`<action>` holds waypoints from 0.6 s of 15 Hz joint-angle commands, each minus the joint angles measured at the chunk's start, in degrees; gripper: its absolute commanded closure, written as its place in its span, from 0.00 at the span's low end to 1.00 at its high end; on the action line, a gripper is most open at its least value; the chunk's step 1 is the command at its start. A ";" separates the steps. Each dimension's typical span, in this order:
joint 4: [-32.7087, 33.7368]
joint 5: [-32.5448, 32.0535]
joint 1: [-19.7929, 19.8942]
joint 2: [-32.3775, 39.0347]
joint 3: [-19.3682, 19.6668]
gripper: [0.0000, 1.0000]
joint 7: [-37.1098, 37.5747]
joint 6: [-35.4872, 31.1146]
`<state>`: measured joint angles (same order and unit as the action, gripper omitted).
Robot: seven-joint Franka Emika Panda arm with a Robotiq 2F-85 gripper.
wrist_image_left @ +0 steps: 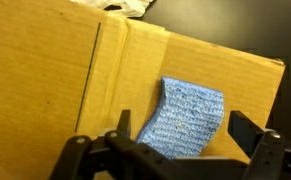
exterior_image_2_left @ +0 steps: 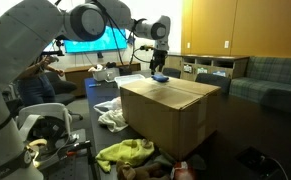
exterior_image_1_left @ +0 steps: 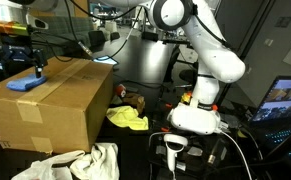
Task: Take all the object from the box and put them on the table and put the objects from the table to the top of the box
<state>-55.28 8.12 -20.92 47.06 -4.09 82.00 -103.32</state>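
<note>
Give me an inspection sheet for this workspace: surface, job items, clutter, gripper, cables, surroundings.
Surface: dark table, carrying the large brown cardboard box.
Job's things: blue textured rectangular pad lies on the box's closed top; bright yellow soft cloth and small brown lumpy toy lie on the table beside the box.
Clutter: crumpled white cloth on the table at a corner of the box.
Gripper: Robotiq gripper open, above the pad, holding nothing.
Cables: dark cables trail beside the white robot base.
Surroundings: lit monitor and dark couch behind the table.
</note>
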 commanded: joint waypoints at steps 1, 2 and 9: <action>2.70 0.55 0.05 1.91 0.82 0.00 5.09 -0.05; 2.66 0.55 0.18 2.12 0.93 0.00 6.18 -0.13; 2.54 0.19 0.87 2.77 1.58 0.00 10.86 0.39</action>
<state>-55.23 8.12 -20.01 48.62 -3.00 90.36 -103.51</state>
